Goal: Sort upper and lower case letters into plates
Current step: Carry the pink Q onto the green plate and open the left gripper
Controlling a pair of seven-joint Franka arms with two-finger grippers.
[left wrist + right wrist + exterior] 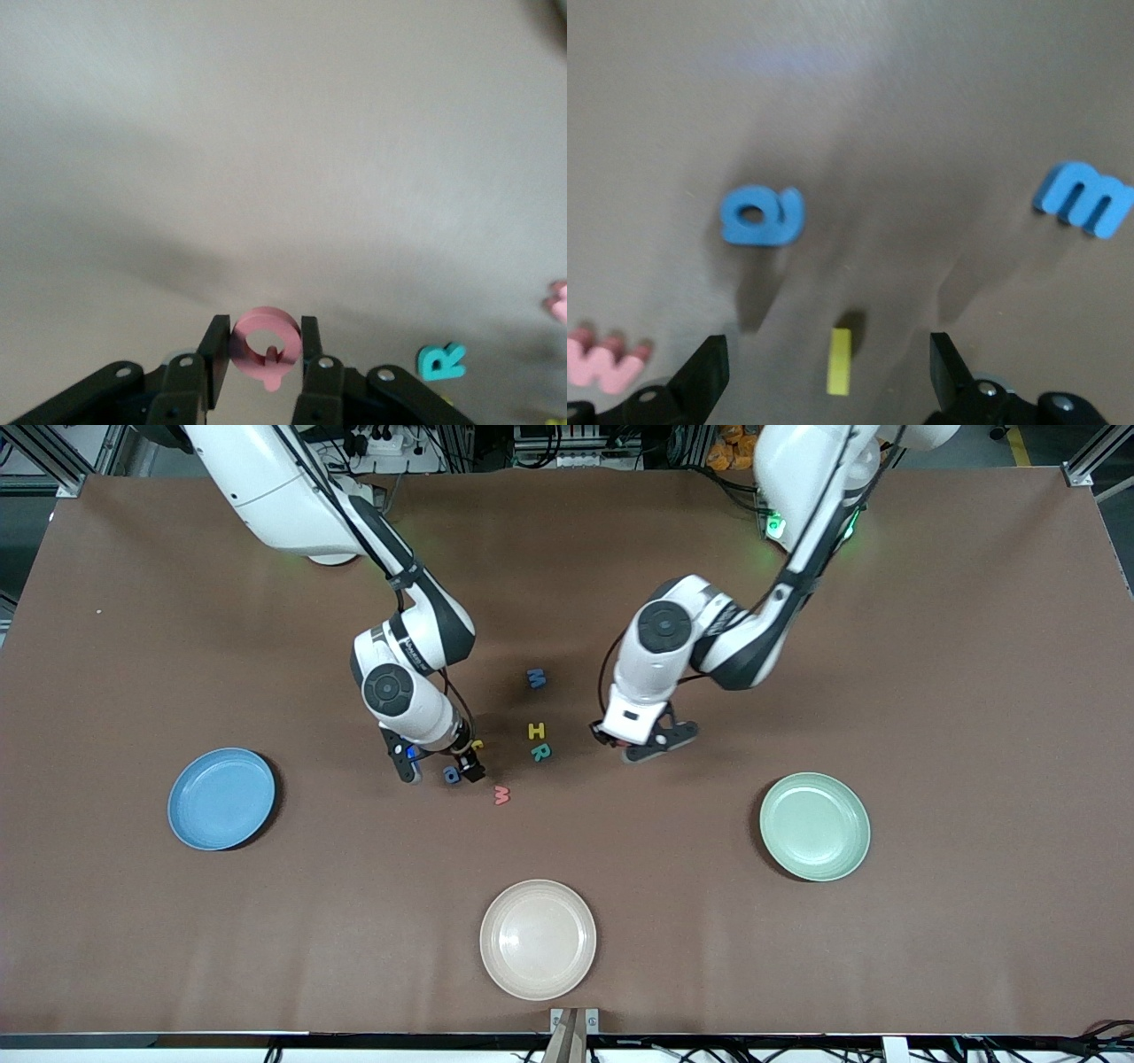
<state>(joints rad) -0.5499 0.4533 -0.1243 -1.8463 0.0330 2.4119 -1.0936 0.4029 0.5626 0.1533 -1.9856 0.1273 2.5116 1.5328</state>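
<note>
- Left gripper (642, 742), low over bare table at the middle of the front view, is clamped on a pink ring-shaped letter (248, 343), pinched by its sides.
- Right gripper (438, 766), also at mid frame and toward the right arm's end, is spread wide with nothing held; a yellow letter (839, 361), seen edge-on, sits in the gap between its fingers.
- Neither the sky blue plate (182, 815) nor the mint plate (780, 846), both low in the frame at either end, holds a letter, so I judge the sorting barely begun. The beige plate (496, 965) at lower middle is bare too.
- Loose on the table at mid frame: blue m (536, 678), yellow H (536, 731), teal R (540, 752), pink w (501, 794), blue a (452, 776).
- I count seven letters; another may be hidden under an arm.
- Which letter the yellow one is, and the pink one's case, I cannot make out.
</note>
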